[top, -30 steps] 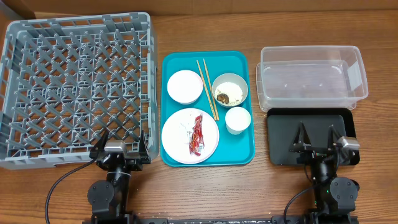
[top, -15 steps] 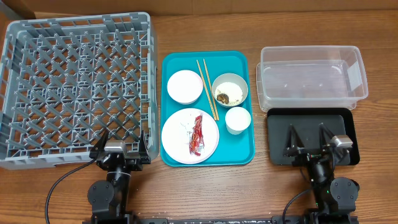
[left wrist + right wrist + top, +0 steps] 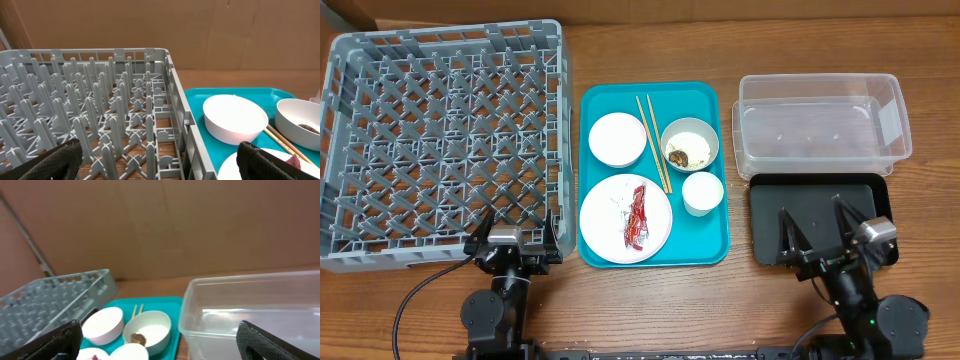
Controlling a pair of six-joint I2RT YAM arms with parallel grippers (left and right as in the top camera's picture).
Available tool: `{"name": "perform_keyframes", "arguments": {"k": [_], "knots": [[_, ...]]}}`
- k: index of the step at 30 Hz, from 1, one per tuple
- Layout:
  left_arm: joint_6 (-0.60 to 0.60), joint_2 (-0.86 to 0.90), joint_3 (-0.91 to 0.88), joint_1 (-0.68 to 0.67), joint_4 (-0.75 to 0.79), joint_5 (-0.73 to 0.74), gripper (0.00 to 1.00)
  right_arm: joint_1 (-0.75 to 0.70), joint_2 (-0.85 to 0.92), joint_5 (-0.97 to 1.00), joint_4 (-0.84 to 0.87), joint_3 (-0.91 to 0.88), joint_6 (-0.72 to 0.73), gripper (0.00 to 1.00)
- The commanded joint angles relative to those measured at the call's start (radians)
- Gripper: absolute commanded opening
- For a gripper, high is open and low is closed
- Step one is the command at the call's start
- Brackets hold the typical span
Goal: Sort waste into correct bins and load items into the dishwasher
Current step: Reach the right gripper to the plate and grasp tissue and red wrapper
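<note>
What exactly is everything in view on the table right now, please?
dish rack: one, grey, table's left
teal tray: one, centre
plate: one, white, tray's near side
red wrapper: one, on plate
empty bowl: one, white, tray's far left
second bowl: one, white, brown scrap inside, tray's far right
cup: one, white, near that bowl
chopsticks: pair, wooden, between bowls
clear tub: one, far right
black tray: one, near right
left end effector: open, at rack's near edge
right end effector: open, over black tray
</note>
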Motion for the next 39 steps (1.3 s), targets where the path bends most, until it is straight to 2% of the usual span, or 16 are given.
{"name": "perform_keyframes", "arguments": {"k": [1, 14, 18, 23, 26, 29, 33, 36, 39], "knots": [[0.004, -0.012, -0.011, -0.007, 0.006, 0.007, 1.00, 0.002, 0.076, -0.074, -0.031, 0.114, -0.021, 1.00], [0.004, -0.012, -0.011, -0.007, 0.006, 0.007, 1.00, 0.027, 0.727, -0.320, -0.362, 0.659, -0.021, 1.00], [0.004, -0.012, -0.011, -0.007, 0.006, 0.007, 1.00, 0.141, 0.937, -0.313, -0.472, 0.819, -0.036, 1.00], [0.004, -0.012, -0.011, -0.007, 0.006, 0.007, 1.00, 0.366, 1.201, -0.178, -0.549, 0.971, -0.035, 1.00], [0.004, -0.012, -0.011, -0.007, 0.006, 0.007, 1.00, 0.456, 1.330, -0.189, -0.526, 1.009, -0.023, 1.00], [0.004, -0.012, -0.011, -0.007, 0.006, 0.007, 1.00, 0.515, 1.437, -0.241, -0.426, 1.010, -0.023, 1.00], [0.004, -0.012, -0.011, -0.007, 0.006, 0.007, 1.00, 0.566, 1.562, -0.323, -0.320, 1.010, 0.010, 1.00], [0.004, -0.012, -0.011, -0.007, 0.006, 0.007, 1.00, 0.574, 1.618, -0.312, -0.280, 1.010, 0.035, 1.00], [0.004, -0.012, -0.011, -0.007, 0.006, 0.007, 1.00, 0.576, 1.656, -0.205, -0.273, 1.010, 0.137, 0.91]]}}
